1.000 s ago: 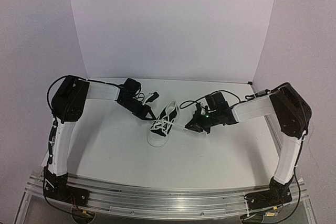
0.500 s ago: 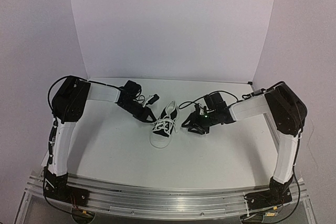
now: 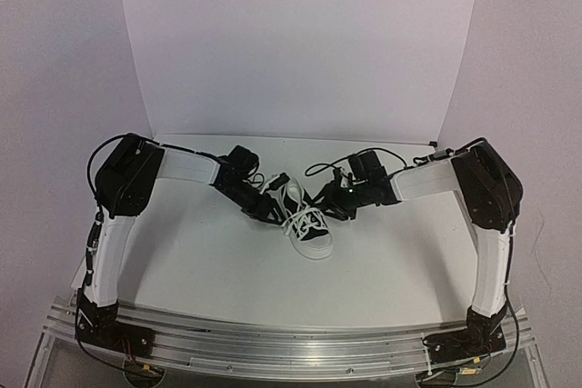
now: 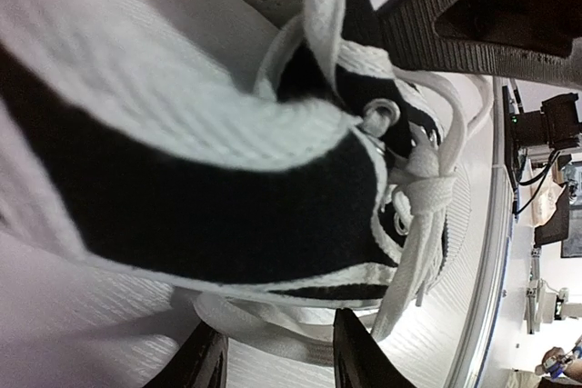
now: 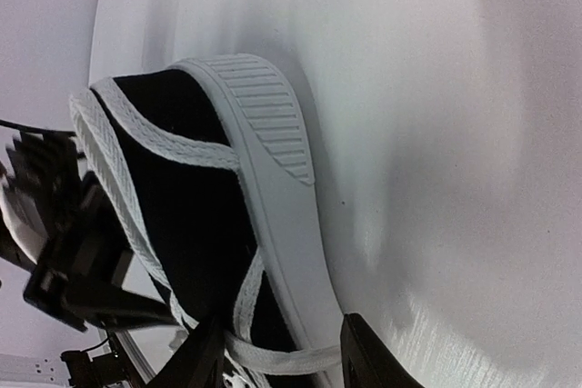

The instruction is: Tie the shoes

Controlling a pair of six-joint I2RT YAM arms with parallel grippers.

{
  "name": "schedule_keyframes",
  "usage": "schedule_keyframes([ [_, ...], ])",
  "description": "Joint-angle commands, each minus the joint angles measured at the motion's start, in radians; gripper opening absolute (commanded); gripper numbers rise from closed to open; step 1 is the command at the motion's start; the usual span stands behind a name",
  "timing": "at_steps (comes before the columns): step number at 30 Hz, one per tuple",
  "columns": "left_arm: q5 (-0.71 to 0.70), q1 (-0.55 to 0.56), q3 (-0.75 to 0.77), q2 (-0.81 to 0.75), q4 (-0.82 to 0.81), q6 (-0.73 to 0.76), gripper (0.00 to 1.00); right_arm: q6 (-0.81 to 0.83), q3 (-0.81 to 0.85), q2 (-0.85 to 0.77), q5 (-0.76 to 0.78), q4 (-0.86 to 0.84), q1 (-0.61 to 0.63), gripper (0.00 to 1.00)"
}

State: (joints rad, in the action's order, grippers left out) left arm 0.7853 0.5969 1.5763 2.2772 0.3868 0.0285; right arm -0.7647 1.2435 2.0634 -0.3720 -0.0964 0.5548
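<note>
**A:** Black canvas, white rubber. Where does the sneaker (image 3: 312, 229) sit?

**B:** About the middle of the table (image 3: 191, 261), with the toe cap turned toward the near right and the heel toward the back wall (image 3: 300, 43). It is well apart from every table edge.

**A:** And the arms?

**B:** Both reach in from the sides and meet at the heel end. The left claw (image 3: 270, 210) is just beside the shoe's left flank, and the right claw (image 3: 331, 207) is just beside its right flank.

**A:** Pinching anything?

**B:** No. In the left wrist view the fingers (image 4: 205, 363) stand spread, and something white crosses the gap, lace or rim, I cannot tell. The right claw is spread too. Its fingers (image 5: 364, 356) straddle the edge of the white sole (image 5: 282, 215).

**A:** The laces (image 3: 305, 221)?

**B:** They are bunched over the tongue. Whether they are knotted, I cannot tell.

**A:** Room to move?

**B:** There is broad bare table outside each forearm, and a wide stretch between the toe and the metal rail (image 3: 291, 347) at the near edge. It is tight only at the heel, where both claws crowd in.
</note>
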Motion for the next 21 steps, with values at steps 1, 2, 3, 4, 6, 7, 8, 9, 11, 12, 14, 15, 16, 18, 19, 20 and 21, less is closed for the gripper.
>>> schedule_keyframes([
  [1, -0.117, -0.084, 0.084, -0.048, 0.052, 0.066, 0.44, 0.000, -0.086, -0.124, 0.068, 0.019, -0.028, 0.45],
  [2, -0.131, -0.088, 0.091, -0.052, 0.063, 0.085, 0.45, 0.003, -0.111, -0.149, 0.080, 0.026, -0.038, 0.46],
  [3, -0.142, -0.090, 0.095, -0.055, 0.068, 0.105, 0.46, 0.008, -0.133, -0.173, 0.087, 0.032, -0.047, 0.46],
  [4, -0.148, -0.091, 0.097, -0.057, 0.069, 0.127, 0.47, 0.011, -0.147, -0.193, 0.095, 0.040, -0.058, 0.46],
  [6, -0.157, -0.091, 0.109, -0.048, 0.068, 0.149, 0.48, 0.013, -0.156, -0.196, 0.101, 0.073, -0.063, 0.46],
  [7, -0.162, -0.091, 0.118, -0.042, 0.070, 0.153, 0.49, 0.016, -0.150, -0.185, 0.093, 0.088, -0.063, 0.46],
  [8, -0.168, -0.091, 0.132, -0.032, 0.077, 0.157, 0.50, 0.013, -0.146, -0.173, 0.080, 0.095, -0.062, 0.45],
  [9, -0.173, -0.090, 0.146, -0.027, 0.085, 0.163, 0.52, 0.001, -0.148, -0.162, 0.075, 0.096, -0.054, 0.44],
  [11, -0.184, -0.091, 0.161, -0.026, 0.090, 0.173, 0.57, -0.017, -0.160, -0.150, 0.074, 0.096, -0.031, 0.43],
  [12, -0.192, -0.093, 0.162, -0.032, 0.088, 0.179, 0.63, -0.021, -0.162, -0.142, 0.072, 0.111, -0.012, 0.42],
  [14, -0.210, -0.097, 0.158, -0.048, 0.086, 0.198, 0.73, -0.033, -0.164, -0.126, 0.065, 0.122, 0.025, 0.42],
  [15, -0.225, -0.101, 0.156, -0.057, 0.086, 0.208, 0.82, -0.039, -0.167, -0.120, 0.061, 0.122, 0.038, 0.42],
  [16, -0.239, -0.106, 0.152, -0.067, 0.086, 0.217, 0.92, -0.045, -0.171, -0.118, 0.058, 0.122, 0.049, 0.41],
  [18, -0.264, -0.121, 0.142, -0.090, 0.086, 0.233, 0.99, -0.057, -0.182, -0.124, 0.055, 0.120, 0.066, 0.40],
  [19, -0.277, -0.132, 0.139, -0.100, 0.090, 0.238, 1.00, -0.060, -0.186, -0.129, 0.051, 0.120, 0.072, 0.40],
  [20, -0.289, -0.141, 0.138, -0.107, 0.094, 0.244, 1.00, -0.063, -0.189, -0.132, 0.047, 0.122, 0.079, 0.40],
  [21, -0.297, -0.151, 0.136, -0.117, 0.100, 0.250, 1.00, -0.064, -0.187, -0.132, 0.034, 0.120, 0.086, 0.40],
])
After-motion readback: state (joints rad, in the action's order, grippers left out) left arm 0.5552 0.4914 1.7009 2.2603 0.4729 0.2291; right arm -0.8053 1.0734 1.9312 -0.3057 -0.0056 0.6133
